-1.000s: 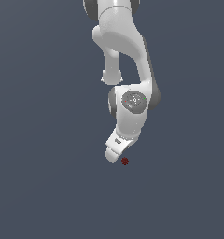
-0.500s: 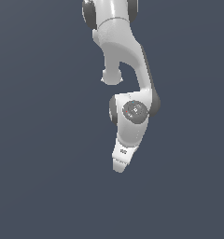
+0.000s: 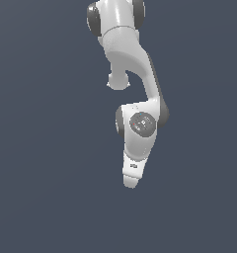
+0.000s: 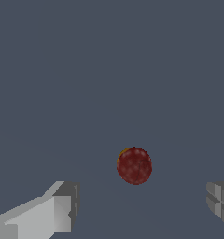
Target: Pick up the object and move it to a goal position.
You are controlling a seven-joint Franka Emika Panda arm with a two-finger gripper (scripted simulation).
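Approach step. My pincer (image 4: 139,210) stands wide, one finger (image 4: 58,207) at each lower corner of the wrist frame, touching nothing. The dark red object (image 4: 134,165) lies lower centre, between and beyond them. Next, I judge: descend, centre, close.

A dark red roundish blob (image 4: 134,165) sits alone on a plain grey-blue surface (image 4: 109,70). The pincer (image 4: 141,205) is spread wide, one pale finger (image 4: 58,207) and the other finger (image 4: 220,200) flanking the blob, neither touching it. A thin orange edge shows along the blob's rim.
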